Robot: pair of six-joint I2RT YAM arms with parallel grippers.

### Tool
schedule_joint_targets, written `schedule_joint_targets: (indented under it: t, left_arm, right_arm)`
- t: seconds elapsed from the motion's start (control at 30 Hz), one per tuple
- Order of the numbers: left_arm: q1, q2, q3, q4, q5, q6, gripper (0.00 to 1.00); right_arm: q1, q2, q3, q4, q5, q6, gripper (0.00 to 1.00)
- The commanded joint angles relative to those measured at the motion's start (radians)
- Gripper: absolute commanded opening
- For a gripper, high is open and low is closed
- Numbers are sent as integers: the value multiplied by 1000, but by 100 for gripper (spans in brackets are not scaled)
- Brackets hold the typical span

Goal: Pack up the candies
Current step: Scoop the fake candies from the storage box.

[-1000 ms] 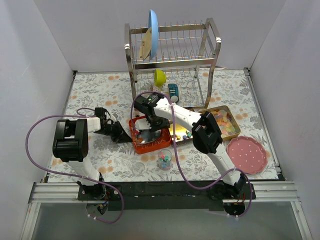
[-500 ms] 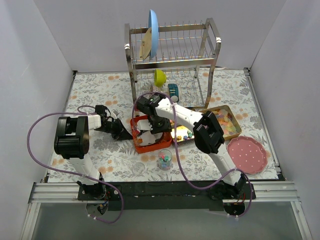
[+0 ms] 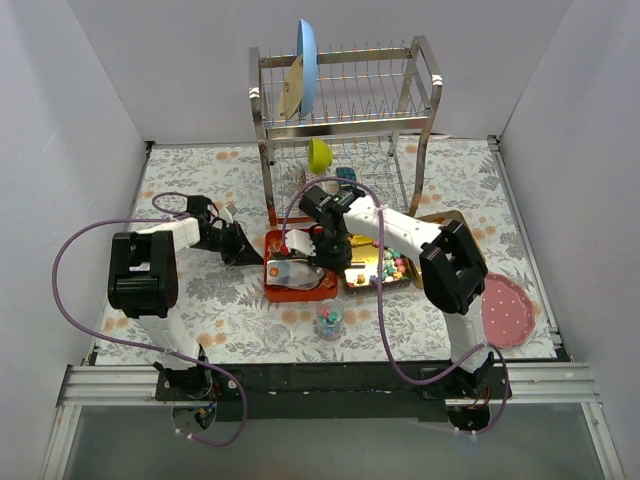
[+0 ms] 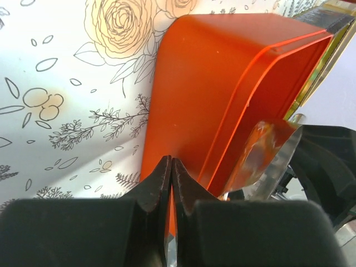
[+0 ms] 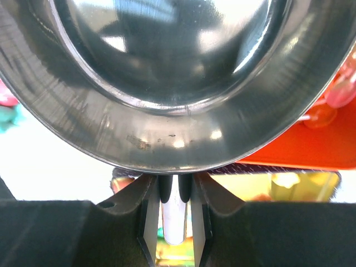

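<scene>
The left hand (image 4: 171, 164) is shut, its fingertips against the outside of the left wall of the orange tray (image 4: 222, 94). The right hand (image 5: 178, 196) is clamped tight on the thin handle of a steel scoop (image 5: 167, 83), which hangs over the orange tray. Most candies (image 3: 392, 265) lie in the gold tray (image 3: 360, 270) against the orange tray's right side. More fill a small glass (image 3: 330, 320) on the bench (image 3: 200, 190), just in front of the orange tray.

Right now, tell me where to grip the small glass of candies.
Probably across its round wall, fingers coming down from above on opposite sides: the small glass stands upright, clear of the orange tray, and candies sit inside it.
</scene>
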Motion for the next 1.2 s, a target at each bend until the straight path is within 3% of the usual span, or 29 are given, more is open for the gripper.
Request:
schedule_joint_targets:
  t: [0.0,0.23,0.47,0.6,0.8,1.17]
  left_arm:
    - [-3,-44,32,-48,118,53,0]
    - [33,-64,44,-58,124,78,0]
    - [40,-65,67,-43,132,79,0]
    - [47,-79,74,-29,118,81,1]
    - [53,-99,87,-32,86,79,14]
    - [83,-96,129,-17,34,70,16]
  right_arm:
    - [14,-53,-52,210,-195,2,1]
    - [-75,-114,-46,198,-180,4,1]
    - [-144,-243,-39,117,-65,-94,1]
    - [-142,-349,-110,71,-5,-166,1]
    - [-133,-490,-170,8,162,-312,1]
    - [-14,-700,-347,-67,444,-521,1]
